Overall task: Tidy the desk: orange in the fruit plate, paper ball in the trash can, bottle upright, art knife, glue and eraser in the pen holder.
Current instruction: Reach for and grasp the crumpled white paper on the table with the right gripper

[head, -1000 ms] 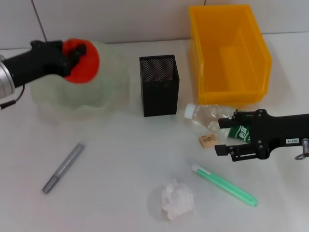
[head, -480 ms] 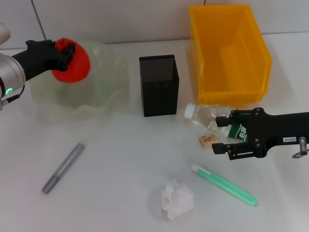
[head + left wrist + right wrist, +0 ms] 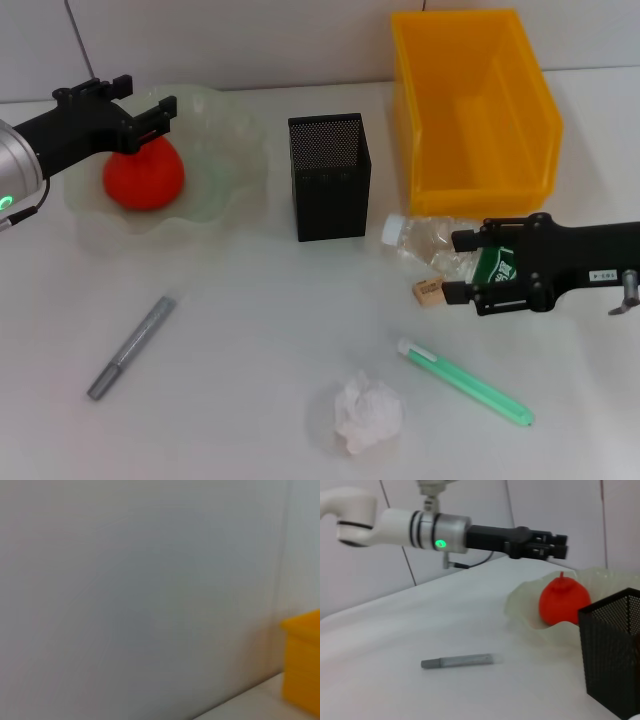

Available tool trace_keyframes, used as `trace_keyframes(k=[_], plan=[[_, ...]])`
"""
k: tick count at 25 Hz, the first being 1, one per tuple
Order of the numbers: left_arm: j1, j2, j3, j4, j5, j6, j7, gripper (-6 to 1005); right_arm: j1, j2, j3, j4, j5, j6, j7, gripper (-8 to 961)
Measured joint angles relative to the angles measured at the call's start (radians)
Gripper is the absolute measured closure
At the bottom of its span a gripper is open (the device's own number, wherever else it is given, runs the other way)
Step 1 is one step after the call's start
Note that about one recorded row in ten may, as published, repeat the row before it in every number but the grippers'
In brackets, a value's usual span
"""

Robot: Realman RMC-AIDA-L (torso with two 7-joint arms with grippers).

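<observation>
1 orange [image 3: 143, 180] lies below left tool [image 3: 148, 98].

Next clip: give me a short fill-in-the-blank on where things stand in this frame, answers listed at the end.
1. The orange rests in the ____, with the open left gripper above it.
2. The bottle lies on its ____ in front of the trash can.
3. The right gripper is open above the bottle, next to the tan ____.
4. The paper ball sits on the ____, not in the trash can.

Missing words: fruit plate; side; eraser; desk
</observation>
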Motion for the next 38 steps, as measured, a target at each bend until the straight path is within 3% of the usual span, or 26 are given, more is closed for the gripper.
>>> trace_keyframes(k=[2,3,8,9,10,11,16,20,25,26,30,38], plan=[[0.0,0.0,0.0,0.0,0.0,0.0,0.0,481,-0.001,-0.002,0.001,-0.026,0.001,-0.006,0.056,168],[0.034,0.004,0.0,0.028,-0.009,0.098,0.001,455,-0.001,-0.003,0.001,-0.042,0.001,-0.014,0.09,168],[0.034,0.004,0.0,0.028,-0.009,0.098,0.001,236,0.014,-0.023,-0.039,-0.236,-0.005,-0.145,0.412,168],[0.082,0.007,0.006,0.068,-0.002,0.207,-0.001,192,0.02,-0.028,-0.067,-0.291,-0.008,-0.187,0.473,168],[0.082,0.007,0.006,0.068,-0.002,0.207,-0.001,182,0.027,-0.032,-0.096,-0.335,-0.013,-0.222,0.525,169],[0.186,0.009,0.018,0.094,0.011,0.401,0.042,173,0.037,-0.036,-0.131,-0.39,-0.021,-0.258,0.582,169],[0.206,0.009,0.026,0.103,0.015,0.421,0.05,135,0.124,-0.037,-0.316,-0.531,-0.077,-0.347,0.754,169],[0.227,0.009,0.052,0.112,0.018,0.433,0.049,139,0.204,-0.009,-0.449,-0.534,-0.129,-0.341,0.788,169],[0.225,0.007,0.061,0.104,0.018,0.425,0.052,142,0.279,0.074,-0.632,-0.56,-0.296,-0.324,0.773,169],[0.225,0.007,0.061,0.104,0.018,0.425,0.052,143,0.279,0.074,-0.632,-0.56,-0.296,-0.324,0.773,168],[0.219,0.006,0.077,0.108,0.018,0.43,0.045,142,0.278,0.084,-0.812,-0.567,-0.295,-0.222,0.802,168],[0.216,0.007,0.104,0.105,0.018,0.422,0.049,143,0.267,0.087,-0.962,-0.533,-0.174,-0.076,0.851,168]])
